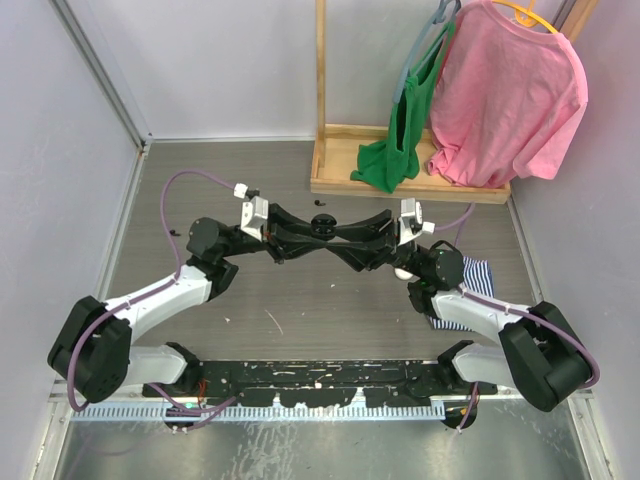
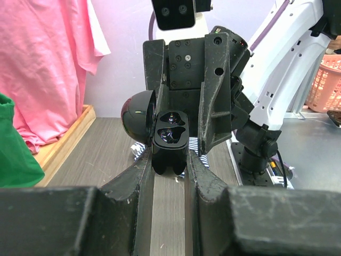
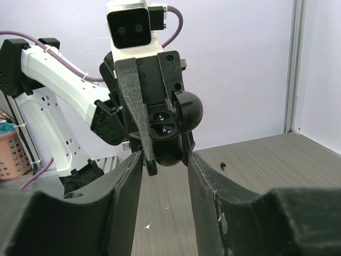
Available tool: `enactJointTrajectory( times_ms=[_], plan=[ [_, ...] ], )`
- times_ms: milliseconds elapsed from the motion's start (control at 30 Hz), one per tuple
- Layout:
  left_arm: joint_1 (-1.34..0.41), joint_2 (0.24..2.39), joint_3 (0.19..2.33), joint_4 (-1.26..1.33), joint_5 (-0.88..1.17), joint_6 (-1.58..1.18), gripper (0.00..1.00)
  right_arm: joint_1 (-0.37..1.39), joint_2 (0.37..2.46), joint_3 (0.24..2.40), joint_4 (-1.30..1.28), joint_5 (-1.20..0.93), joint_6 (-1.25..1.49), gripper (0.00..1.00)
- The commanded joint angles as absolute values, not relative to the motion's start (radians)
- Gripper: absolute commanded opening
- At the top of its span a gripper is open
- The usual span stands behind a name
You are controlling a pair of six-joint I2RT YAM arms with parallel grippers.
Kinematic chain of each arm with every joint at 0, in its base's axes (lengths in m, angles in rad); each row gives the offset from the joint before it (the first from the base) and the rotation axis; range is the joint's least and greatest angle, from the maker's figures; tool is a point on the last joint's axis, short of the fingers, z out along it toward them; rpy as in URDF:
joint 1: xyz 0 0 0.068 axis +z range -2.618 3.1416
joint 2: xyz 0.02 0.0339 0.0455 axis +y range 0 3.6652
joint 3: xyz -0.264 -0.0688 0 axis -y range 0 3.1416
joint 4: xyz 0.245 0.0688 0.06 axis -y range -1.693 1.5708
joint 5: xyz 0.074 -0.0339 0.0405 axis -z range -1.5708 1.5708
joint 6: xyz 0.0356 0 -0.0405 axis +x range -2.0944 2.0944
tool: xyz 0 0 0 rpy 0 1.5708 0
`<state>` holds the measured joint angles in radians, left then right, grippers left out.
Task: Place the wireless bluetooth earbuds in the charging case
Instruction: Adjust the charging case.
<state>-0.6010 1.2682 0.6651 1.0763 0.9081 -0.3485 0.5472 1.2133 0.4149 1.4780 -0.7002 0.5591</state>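
The two arms reach inward and meet above the middle of the worktop [image 1: 300, 310]. The charging case [image 1: 322, 224] hangs between them, off the surface, clamped by the left gripper [image 2: 170, 166] from the left, with the right gripper [image 3: 165, 160] still part open on the right. Its lid [image 2: 137, 114] stands open to one side. Just behind the case, a tiny piece [image 1: 320, 203] lies on the worktop. A rack [image 1: 333, 166] stands at the back right with garments [image 1: 510, 90] hanging on it. A cloth [image 1: 470, 275] lies under the right arm.

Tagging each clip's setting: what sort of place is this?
Probably a robotics lab test cell: two arms, one gripping a charging case, over a wood-grain table, plain panel walls boxing it in, and a wooden rack of shirts as props.
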Motion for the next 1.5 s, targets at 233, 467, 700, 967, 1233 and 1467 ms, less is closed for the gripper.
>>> enactJointTrajectory(
  times_ms=[233, 467, 700, 967, 1233, 1467],
  plan=[
    [-0.609, 1.255, 0.688, 1.183, 0.912, -0.372, 0.01, 0.543, 1.229, 0.434, 1.601, -0.745, 0.612, 0.42],
    [-0.613, 1.262, 0.696, 1.183, 0.930, -0.377, 0.01, 0.543, 1.231, 0.436, 1.632, -0.753, 0.630, 0.41],
    [-0.616, 1.298, 0.704, 1.183, 0.931, -0.384, 0.01, 0.541, 1.213, 0.431, 1.647, -0.743, 0.636, 0.44],
    [-0.618, 1.302, 0.706, 1.184, 0.934, -0.387, 0.01, 0.536, 1.203, 0.432, 1.648, -0.734, 0.647, 0.45],
    [-0.626, 1.312, 0.712, 1.185, 0.939, -0.388, 0.01, 0.536, 1.225, 0.443, 1.679, -0.729, 0.678, 0.45],
    [-0.629, 1.309, 0.709, 1.191, 0.933, -0.388, 0.01, 0.533, 1.229, 0.437, 1.680, -0.708, 0.687, 0.47]
  ],
)
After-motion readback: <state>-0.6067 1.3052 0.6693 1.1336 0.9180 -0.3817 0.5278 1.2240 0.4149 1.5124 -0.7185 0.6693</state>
